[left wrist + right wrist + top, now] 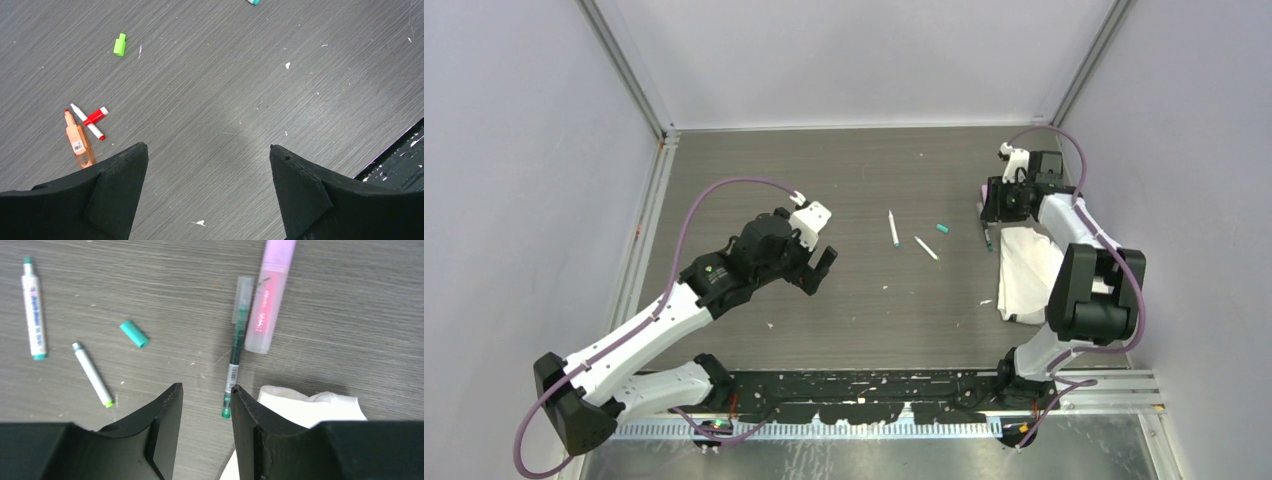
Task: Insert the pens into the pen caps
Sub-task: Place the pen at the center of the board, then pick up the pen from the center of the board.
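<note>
The right gripper (206,387), jaws parted and pinching nothing, hangs at bottom centre with the end of the green pen (234,360) just beside one finger and a teal cap (134,334) lying apart at centre left, while the left gripper (207,146), spread wide, holds nothing over the table (240,90).

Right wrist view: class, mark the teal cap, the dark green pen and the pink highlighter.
teal cap (134,334), right wrist view, middle of the cap.
dark green pen (235,347), right wrist view, on its dark barrel.
pink highlighter (265,310), right wrist view, middle of its body.
</note>
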Tool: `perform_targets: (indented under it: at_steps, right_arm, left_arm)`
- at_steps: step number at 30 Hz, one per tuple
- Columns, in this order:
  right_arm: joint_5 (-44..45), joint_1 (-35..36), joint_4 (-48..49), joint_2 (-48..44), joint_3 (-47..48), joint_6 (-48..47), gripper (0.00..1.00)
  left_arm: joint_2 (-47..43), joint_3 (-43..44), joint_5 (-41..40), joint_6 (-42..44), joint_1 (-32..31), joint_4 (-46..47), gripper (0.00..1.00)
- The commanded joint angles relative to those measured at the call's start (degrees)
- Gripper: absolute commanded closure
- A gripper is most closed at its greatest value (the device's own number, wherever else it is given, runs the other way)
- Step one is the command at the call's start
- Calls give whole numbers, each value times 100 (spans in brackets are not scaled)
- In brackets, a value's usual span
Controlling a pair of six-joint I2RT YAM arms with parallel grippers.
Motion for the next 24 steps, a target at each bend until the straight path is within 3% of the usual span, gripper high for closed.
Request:
perform_targets:
  at_steps: [1, 17, 24]
  right_arm:
    - [-863, -59, -174, -651, -115, -393, 54]
    - [-2602, -71, -120, -2092, -462, -285, 51]
    - [-3802, -63, 81, -2537, -692, -413, 49]
  left_arm:
    - [-122, 11, -51, 73, 29, 92, 8]
    - [-99, -53, -125, 264, 31, 145, 8]
    - [-114, -83, -212, 308, 33, 178, 8]
